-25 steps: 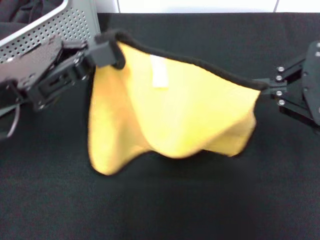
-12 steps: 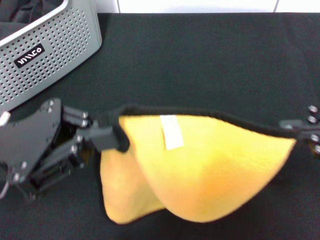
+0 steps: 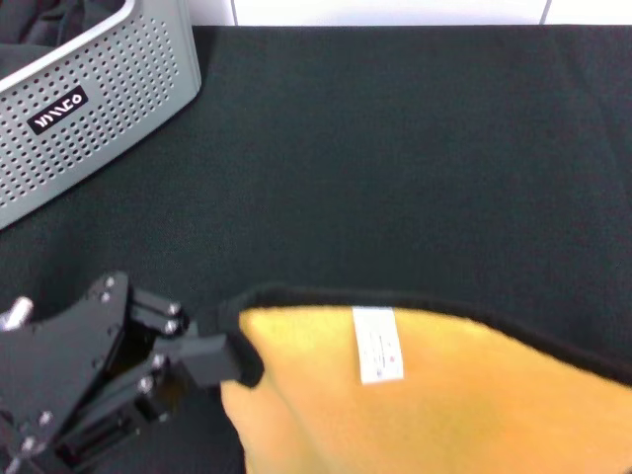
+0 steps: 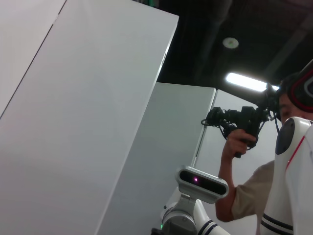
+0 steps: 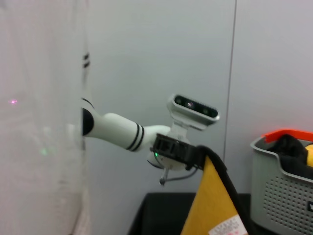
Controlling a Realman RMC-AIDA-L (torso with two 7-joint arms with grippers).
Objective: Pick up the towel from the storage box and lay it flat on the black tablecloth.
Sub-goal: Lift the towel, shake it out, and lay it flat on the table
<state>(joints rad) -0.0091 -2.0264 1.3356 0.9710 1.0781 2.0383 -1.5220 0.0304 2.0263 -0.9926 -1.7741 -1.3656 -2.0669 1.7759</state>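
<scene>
The left gripper [image 3: 232, 357] clamps the fleecy yellow towel [image 3: 444, 405] by its black-trimmed corner above the black tablecloth [image 3: 395, 148]. A perforated grey box [image 3: 99, 99] sits at the cloth's far left corner; its label's lettering is white.

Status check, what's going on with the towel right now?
Left gripper shut on towel corner, well above the black tablecloth. Right gripper out of view. Towel out of storage box, not yet flat. Nothing in the way.

The head camera looks steeply down from close above the black tablecloth [image 3: 415, 148], the storage box [image 3: 89, 109] at its far left. The left wrist camera faces upward at wall panels, away from the storage box. The right wrist camera looks level across, sharing the storage box [image 5: 281, 183], the towel [image 5: 210, 205] and the left gripper [image 5: 178, 149] with the head view.
</scene>
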